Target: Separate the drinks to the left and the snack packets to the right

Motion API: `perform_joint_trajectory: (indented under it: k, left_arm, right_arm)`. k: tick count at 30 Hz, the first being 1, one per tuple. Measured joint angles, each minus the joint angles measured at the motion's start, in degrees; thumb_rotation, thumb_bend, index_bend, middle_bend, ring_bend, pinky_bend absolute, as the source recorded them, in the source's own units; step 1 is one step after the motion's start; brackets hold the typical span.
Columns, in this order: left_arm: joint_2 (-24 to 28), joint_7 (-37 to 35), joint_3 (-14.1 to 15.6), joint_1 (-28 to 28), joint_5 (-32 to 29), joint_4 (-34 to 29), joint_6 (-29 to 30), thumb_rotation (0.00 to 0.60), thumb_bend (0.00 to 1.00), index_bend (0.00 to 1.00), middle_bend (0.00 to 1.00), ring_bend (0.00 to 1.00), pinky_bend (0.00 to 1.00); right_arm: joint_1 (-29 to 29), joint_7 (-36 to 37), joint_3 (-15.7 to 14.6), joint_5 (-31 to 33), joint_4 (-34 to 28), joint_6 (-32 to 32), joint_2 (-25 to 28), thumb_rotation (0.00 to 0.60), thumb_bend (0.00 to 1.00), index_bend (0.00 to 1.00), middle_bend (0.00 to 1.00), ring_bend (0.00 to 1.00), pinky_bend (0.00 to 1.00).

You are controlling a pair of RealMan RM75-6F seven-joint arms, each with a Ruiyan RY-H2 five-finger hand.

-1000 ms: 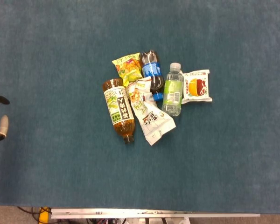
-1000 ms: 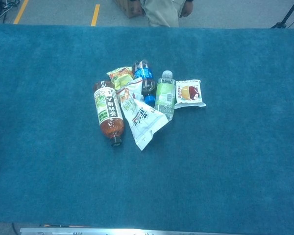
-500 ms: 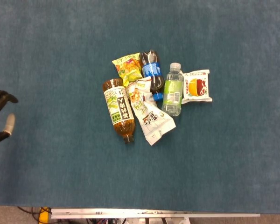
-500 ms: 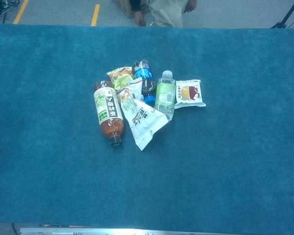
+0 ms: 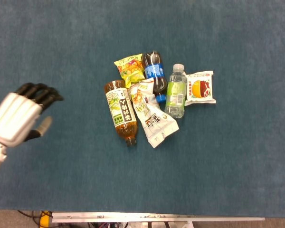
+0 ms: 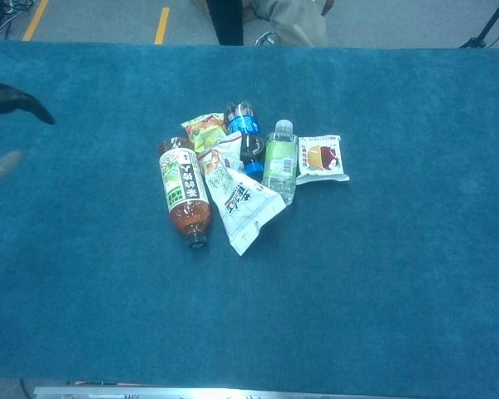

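Left hand (image 5: 20, 118), silver-backed with dark fingers (image 5: 43, 94) spread and empty, hovers over the blue-green carpeted table (image 5: 237, 171) at nine o'clock of the pile, apparently poised to claim a drink. Nearest lies the amber tea bottle with green label (image 5: 120, 111); beside it, the white crumpled snack packet (image 5: 152, 118). Right hand unseen.

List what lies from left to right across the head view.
left hand → tea bottle → large white snack packet → green-label water bottle → white packet with the red picture
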Motion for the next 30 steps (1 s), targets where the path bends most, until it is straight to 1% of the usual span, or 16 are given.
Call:
perform_joint_trajectory:
  k: [5,12,21,30]
  left_arm:
    - [-1.4,-0.9,0.4,-5.1,2.7,1.5,-5.3,0.6,0.46,0.23,0.18,0.14,0.2]
    - [-5.2,-2.6,1.1,-11.7,5.9,5.1,-11.1,0.6,0.46,0.2,0.15,0.11,0.18]
    - [-11.2,-5.3,1.6,-17.4,6.4,10.3,-15.1,0.6,0.46,0.19,0.14,0.1,0.18]
    - [-15.3,-7.4,2.3,-21.0,4.9,14.2,-17.7,0.6,0.46,0.19,0.14,0.1,0.18]
  right_arm:
    - [0.7,-0.5,0.2,-0.5,-1.9,-0.5,1.2,0.6,0.06,0.64,0.57,0.52,0.48]
    - [0.3,-1.1,-0.1,0.3,-2.2,-0.7,1.3,0.6,0.06,0.64,0.57,0.52,0.48]
    - [0.2,-1.1,-0.4,1.6,-1.5,-1.5,1.1,0.6,0.06,0.64,0.57,0.51,0.48]
    - [0.2,-0.7,-0.5,2.5,-0.9,-1.8,0.9,0.6,0.06,0.64,0.57,0.51,0.48]
